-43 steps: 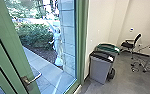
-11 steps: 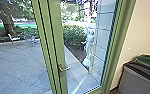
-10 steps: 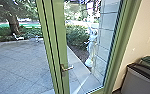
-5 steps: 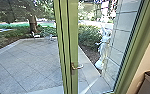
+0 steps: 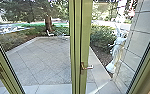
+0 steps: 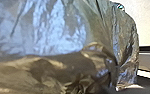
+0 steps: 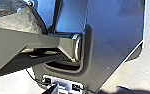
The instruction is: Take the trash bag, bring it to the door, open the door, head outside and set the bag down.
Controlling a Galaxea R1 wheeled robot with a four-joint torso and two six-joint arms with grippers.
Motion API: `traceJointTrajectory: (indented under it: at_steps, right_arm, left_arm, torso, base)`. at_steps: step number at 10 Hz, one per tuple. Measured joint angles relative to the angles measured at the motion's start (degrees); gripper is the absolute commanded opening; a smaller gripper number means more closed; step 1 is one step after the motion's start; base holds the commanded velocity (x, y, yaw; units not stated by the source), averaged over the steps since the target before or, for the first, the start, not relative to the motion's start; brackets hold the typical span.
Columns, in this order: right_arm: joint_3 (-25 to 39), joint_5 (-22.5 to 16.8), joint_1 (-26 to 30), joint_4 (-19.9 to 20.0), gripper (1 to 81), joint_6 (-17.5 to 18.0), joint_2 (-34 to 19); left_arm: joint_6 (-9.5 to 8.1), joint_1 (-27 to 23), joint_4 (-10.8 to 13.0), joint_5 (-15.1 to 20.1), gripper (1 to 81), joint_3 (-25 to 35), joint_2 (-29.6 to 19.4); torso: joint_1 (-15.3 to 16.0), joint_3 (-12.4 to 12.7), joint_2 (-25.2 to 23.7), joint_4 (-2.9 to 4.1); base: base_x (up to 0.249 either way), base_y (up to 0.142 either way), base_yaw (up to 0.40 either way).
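At door (image 5: 85,37), seemingly shut, with trash bag (image 6: 58,27) apparently lifted. Can't tell claws' state. Remaining: opening, exiting, setting down.

No legible text, labels or brands — no readable numbers, no readable signs

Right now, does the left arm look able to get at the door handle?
Probably not easily: the bag bulks large at the left wrist camera and would likely get in the way, though in the head view nothing covers the handle.
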Motion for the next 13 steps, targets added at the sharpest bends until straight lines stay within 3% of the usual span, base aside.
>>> traceJointTrajectory:
  at_steps: [9,13]
  right_arm:
    - [0.0,-0.09,0.15,-0.05,81.1,0.0,0.16]
    - [0.0,-0.07,0.15,-0.07,81.1,0.0,0.16]
  left_arm:
    - [0.02,-0.05,0.21,-0.09,1.0,0.0,0.04]
    - [0.0,0.01,0.21,-0.01,1.0,-0.06,0.15]
  torso:
    - [0.0,0.0,0.0,0.0]
    - [0.02,0.0,0.0,0.0]
  base:
    - [0.0,0.0,0.292]
    - [0.0,0.0,0.121]
